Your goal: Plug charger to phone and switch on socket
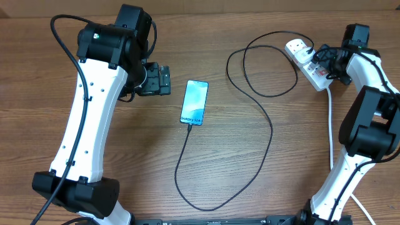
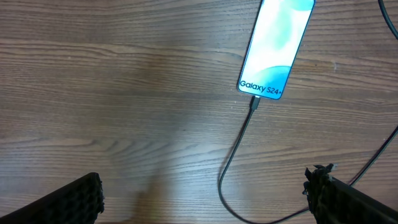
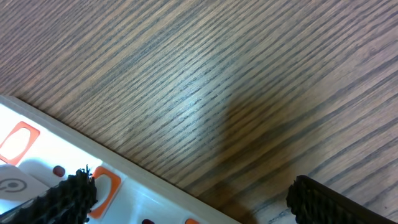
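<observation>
The phone [image 1: 194, 102] lies lit and face-up near the middle of the desk [image 1: 225, 162], toward its far edge. The charger [image 1: 272, 131] has its connector seated in the phone's near end. Its thin black cable trails limply in loops to a white plug in the socket [image 1: 309, 67] at the far right corner. The right jaws hover spread and empty over the strip, one finger beside a red switch [image 3: 109, 186]. The left jaws, also wide and empty, hang just left of the phone. The strip looks light and liable to skate on the wood. Its small rocker likely wants a firm downward press from one fingertip, not a grip.
</observation>
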`<action>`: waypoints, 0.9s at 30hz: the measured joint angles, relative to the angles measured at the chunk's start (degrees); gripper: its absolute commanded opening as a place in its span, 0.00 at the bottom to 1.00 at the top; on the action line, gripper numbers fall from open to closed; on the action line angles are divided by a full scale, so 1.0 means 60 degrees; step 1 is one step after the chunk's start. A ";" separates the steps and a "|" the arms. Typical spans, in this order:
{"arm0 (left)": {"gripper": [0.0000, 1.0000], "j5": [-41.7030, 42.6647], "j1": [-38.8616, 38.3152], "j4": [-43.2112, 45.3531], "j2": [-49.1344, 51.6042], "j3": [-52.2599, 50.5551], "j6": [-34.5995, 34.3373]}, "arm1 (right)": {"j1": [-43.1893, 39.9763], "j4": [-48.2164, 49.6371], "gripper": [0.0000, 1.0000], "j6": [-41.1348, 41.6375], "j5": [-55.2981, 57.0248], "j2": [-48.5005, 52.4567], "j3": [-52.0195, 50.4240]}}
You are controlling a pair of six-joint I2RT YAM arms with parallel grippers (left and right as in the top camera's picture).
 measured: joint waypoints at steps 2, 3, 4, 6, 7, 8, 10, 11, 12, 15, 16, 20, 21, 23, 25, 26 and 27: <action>1.00 0.0000 0.0000 0.0000 0.0000 0.0000 0.0004 | -0.0004 -0.0011 1.00 0.0004 -0.0015 0.0000 0.0007; 1.00 0.0000 0.0000 0.0000 0.0000 0.0000 0.0000 | -0.0004 -0.0022 1.00 0.0000 -0.0011 0.0000 0.0007; 0.99 0.0000 0.0000 0.0000 0.0000 0.0000 0.0000 | -0.0004 -0.0018 1.00 0.0000 -0.0018 0.0000 0.0007; 1.00 0.0000 0.0000 0.0000 0.0000 0.0000 0.0004 | -0.0004 -0.0022 1.00 0.0000 -0.0022 0.0000 0.0007; 1.00 0.0000 0.0000 0.0000 0.0000 0.0000 0.0000 | -0.0004 -0.0025 1.00 0.0000 -0.0015 0.0000 0.0007; 1.00 0.0000 0.0000 0.0000 0.0000 0.0000 0.0000 | -0.0004 -0.0029 1.00 0.0000 -0.0025 0.0000 0.0011; 1.00 0.0000 0.0000 0.0000 0.0000 0.0000 0.0000 | -0.0004 -0.0036 1.00 0.0000 -0.0025 0.0000 0.0015; 1.00 0.0000 0.0000 0.0000 0.0000 0.0000 0.0004 | -0.0004 -0.0036 1.00 0.0000 -0.0025 0.0000 0.0015; 0.99 0.0000 0.0000 0.0000 0.0000 0.0000 0.0004 | -0.0004 -0.0040 1.00 0.0000 -0.0025 0.0000 0.0015; 0.99 0.0000 0.0000 0.0000 0.0000 0.0000 0.0000 | 0.0000 -0.0040 1.00 -0.0025 -0.0022 0.0000 0.0015; 1.00 0.0000 0.0000 0.0000 0.0000 0.0000 0.0004 | 0.0004 -0.0047 0.99 -0.0047 -0.0022 0.0000 0.0018; 1.00 0.0000 0.0000 0.0000 0.0000 0.0000 0.0000 | 0.0040 -0.0102 0.98 -0.0120 -0.0022 0.0000 0.0047; 0.99 0.0000 0.0000 0.0000 0.0000 0.0000 0.0000 | 0.0051 -0.0102 0.98 -0.0117 -0.0011 0.0000 0.0051; 1.00 0.0000 0.0000 0.0000 0.0000 0.0000 0.0000 | 0.0055 -0.0113 0.98 -0.0124 0.0000 0.0000 0.0051; 0.99 0.0000 0.0000 0.0000 0.0000 0.0000 0.0000 | 0.0055 -0.0124 0.98 -0.0131 0.0004 0.0000 0.0055; 0.99 0.0000 0.0000 0.0000 0.0000 0.0000 0.0000 | 0.0058 -0.0127 0.98 -0.0138 0.0000 0.0000 0.0062; 1.00 0.0000 0.0000 0.0000 0.0000 0.0000 0.0000 | 0.0058 -0.0138 0.98 -0.0146 0.0004 0.0000 0.0069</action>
